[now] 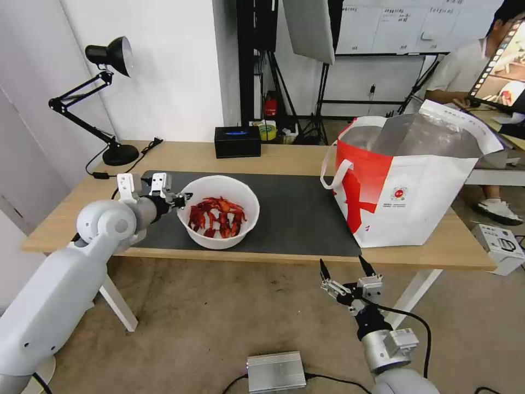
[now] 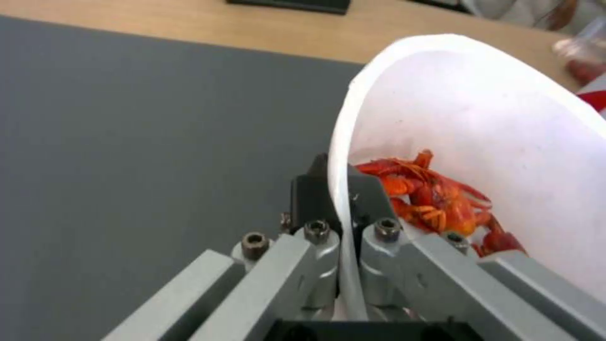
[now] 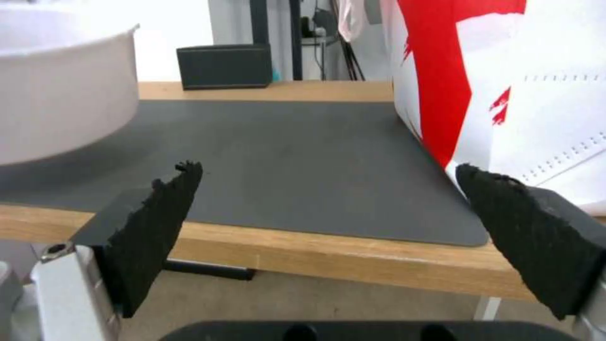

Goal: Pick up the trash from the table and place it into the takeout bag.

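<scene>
One white bowl (image 1: 220, 218) of crayfish shells is held tilted, mouth up, just above the tabletop's grey mat (image 1: 295, 213), left of the takeout bag (image 1: 407, 186). Left gripper (image 1: 183, 199) pinches its rim; right gripper (image 1: 343, 267) hangs open in front of the tabletop edge.

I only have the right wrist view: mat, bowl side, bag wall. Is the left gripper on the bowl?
Observer: Yes, the left gripper is shut on the bowl rim, one finger inside, one outside.
Operator: What's in the bowl?
Observer: Red crayfish shells.
Operator: Is the bag open?
Observer: Yes, the bag stands open-topped at the mat's right end.
Operator: Where's my gripper?
Observer: The right gripper is open, in front of the table edge.
</scene>
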`<state>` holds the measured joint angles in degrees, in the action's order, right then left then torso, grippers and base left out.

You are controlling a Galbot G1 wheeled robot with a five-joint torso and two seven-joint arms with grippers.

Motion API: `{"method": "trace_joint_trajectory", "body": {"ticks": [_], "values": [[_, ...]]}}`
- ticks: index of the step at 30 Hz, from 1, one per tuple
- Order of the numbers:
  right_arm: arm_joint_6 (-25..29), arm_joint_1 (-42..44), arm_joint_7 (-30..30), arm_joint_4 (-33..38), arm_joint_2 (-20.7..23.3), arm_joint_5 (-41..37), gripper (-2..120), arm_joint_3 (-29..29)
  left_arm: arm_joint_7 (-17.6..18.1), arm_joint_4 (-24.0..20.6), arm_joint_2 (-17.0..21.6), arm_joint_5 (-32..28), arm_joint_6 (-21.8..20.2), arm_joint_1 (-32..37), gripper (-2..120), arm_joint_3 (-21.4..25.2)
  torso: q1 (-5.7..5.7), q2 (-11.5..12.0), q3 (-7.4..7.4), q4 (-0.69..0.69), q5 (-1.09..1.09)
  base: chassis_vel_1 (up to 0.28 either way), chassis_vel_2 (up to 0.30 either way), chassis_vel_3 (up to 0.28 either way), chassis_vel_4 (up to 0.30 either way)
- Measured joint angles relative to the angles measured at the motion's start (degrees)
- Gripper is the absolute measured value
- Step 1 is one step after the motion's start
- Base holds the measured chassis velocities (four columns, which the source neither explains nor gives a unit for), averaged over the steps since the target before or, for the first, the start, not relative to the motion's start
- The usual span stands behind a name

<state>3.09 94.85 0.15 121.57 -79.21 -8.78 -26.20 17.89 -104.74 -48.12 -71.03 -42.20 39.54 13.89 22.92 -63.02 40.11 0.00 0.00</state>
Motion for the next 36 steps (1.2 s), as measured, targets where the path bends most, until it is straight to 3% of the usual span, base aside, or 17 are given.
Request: {"method": "trace_joint_trajectory", "body": {"ticks": [13, 21, 30, 36], "values": [[0.0, 0.0, 0.0, 0.0, 0.0, 0.0, 100, 0.0, 5.9, -10.0, 0.4, -9.8, 0.0, -0.7, 0, -0.2, 0.0, 0.0, 0.0, 0.01, 0.0, 0.0, 0.0, 0.0, 0.0], [0.0, 0.0, 0.0, 0.0, 0.0, 0.0, 100, 0.0, 7.6, -14.4, -1.3, -13.4, 0.1, -3.4, 0, -2.3, 0.0, 0.0, 0.0, 0.01, 0.0, 0.0, 0.0, 0.0, 0.0], [0.0, 0.0, 0.0, 0.0, 0.0, 0.0, 100, 0.0, 8.1, -14.8, -3.9, -14.9, 0.1, -8.2, 0, -6.7, 0.0, 0.0, 0.0, 0.01, 0.0, 0.0, 0.0, 0.0, 0.0], [0.0, 0.0, 0.0, 0.0, 0.0, 0.0, 100, 0.0, 9.3, -12.4, -9.9, -14.9, 0.1, -14.1, 0, -12.7, 0.0, 0.0, 0.0, -0.01, 0.01, 0.0, 0.0, 0.0, 0.0]]}}
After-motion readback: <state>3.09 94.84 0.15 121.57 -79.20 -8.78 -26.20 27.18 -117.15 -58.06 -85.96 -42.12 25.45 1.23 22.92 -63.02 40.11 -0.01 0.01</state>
